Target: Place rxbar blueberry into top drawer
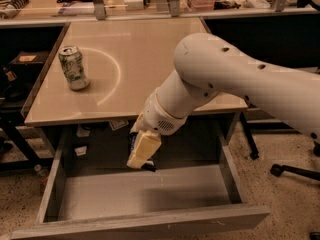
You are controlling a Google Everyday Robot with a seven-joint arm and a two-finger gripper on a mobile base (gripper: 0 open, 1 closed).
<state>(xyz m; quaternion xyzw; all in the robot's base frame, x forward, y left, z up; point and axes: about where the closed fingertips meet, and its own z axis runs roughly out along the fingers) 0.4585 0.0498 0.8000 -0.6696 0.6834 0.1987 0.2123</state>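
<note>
Soda can (73, 67): one, standing upright near the left edge of the table (150, 44), well apart from the jaws.
Top drawer (150, 224): one, lying pulled out under the front edge of the table; its grey floor is showing bare.
Rxbar blueberry (132, 141): one, hanging in the air just below the front edge of the table, over the back part of the drawer floor. Only dark slivers of it are showing, beside and under the pale finger.
Long axis of bar: running steeply downward, tilting a little from upper left to lower right, crossing behind the finger.
Gripper (143, 151): one, pointing down into the drawer opening, a little left of the drawer's middle. The jaws are pinching shut on the bar; nothing else is in them.
Key relation: the bar is sitting inside the jaws already, and the drawer floor is lying directly beneath it, apart from it.
Arm (240, 79): one, reaching in from the right across the front right corner of the table.
Judgement: release is looking near; lowering a little first would be gentler.
</note>
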